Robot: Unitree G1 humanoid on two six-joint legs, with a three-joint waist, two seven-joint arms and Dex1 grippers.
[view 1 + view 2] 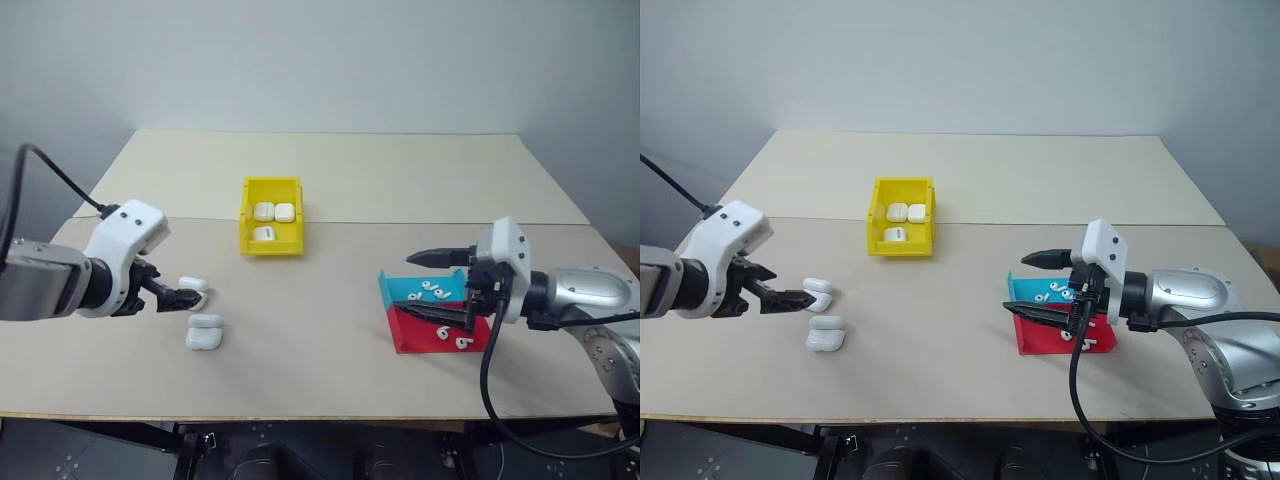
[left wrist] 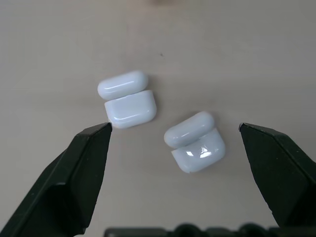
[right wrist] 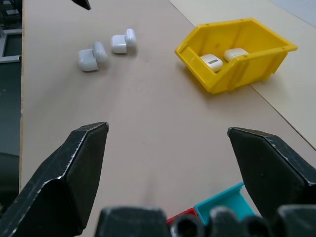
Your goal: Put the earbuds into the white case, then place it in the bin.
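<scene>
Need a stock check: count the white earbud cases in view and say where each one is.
5. Three lie inside the yellow bin. Two lie open on the table by the left gripper. None looks hidden.

Left arm is reaching in from the left side, its left gripper [image 1: 187, 297] tilting downward with both black fingers spread wide apart. Right arm is coming in from the right, and its right gripper [image 1: 433, 283] is pointing roughly level toward the left, fingers [image 3: 74, 177] gaping wide too.
</scene>
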